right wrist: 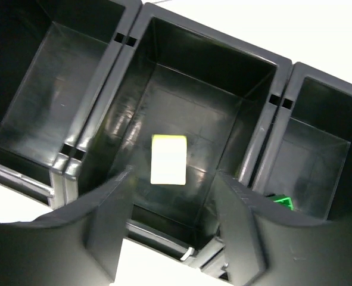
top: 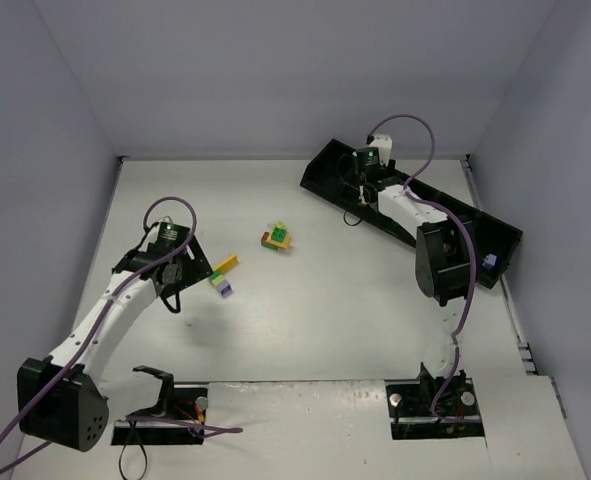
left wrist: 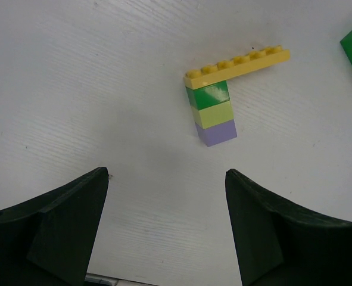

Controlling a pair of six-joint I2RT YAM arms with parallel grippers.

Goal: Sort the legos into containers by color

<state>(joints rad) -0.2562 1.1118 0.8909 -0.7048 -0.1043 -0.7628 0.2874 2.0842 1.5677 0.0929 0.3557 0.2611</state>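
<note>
Legos (top: 225, 272) lie on the bench (top: 325, 320); the long yellow one (left wrist: 237, 64) runs sideways before my left claw (left wrist: 165, 182), its right end slanting away. Both claws stand apart, holding nothing. A lime brick (right wrist: 168, 159) lies in the middle bin (right wrist: 211, 77) under my right claw (right wrist: 173, 192).

Plain pale-grey walls (top: 295, 70) box in three sides; the light's soft and even. White worktop (top: 325, 320) below, faintly grained.
</note>
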